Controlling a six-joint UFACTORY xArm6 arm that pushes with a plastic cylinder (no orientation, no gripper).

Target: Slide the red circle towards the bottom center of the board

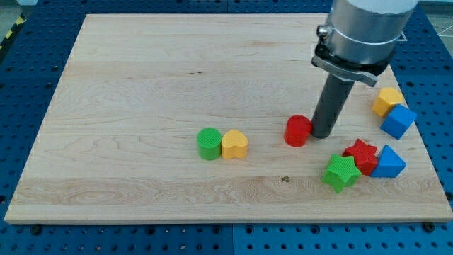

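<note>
Board [141,85] of pale wood, filling most of the view, set on a blue perforated table [21,241]. Arm [364,32], grey and round, coming down from the view's top right and ending in a straight dark rod. No pincer on it, so nothing open, shut or held. My tip [323,134] down at the board, just to the view's right of the red circle [298,131], touching it or very nearly so.

Red circle right of the board's centre, about halfway down. Further to the view's left, green circle [209,144] and yellow heart [234,144], side by side and touching.

Toward the view's bottom right, a cluster: green star [341,172], red star [362,155] and blue triangle [389,162], packed close together. At the right edge, above them, yellow block [388,100] and blue cube [399,121], touching, the yellow one's exact shape hard to make out.
</note>
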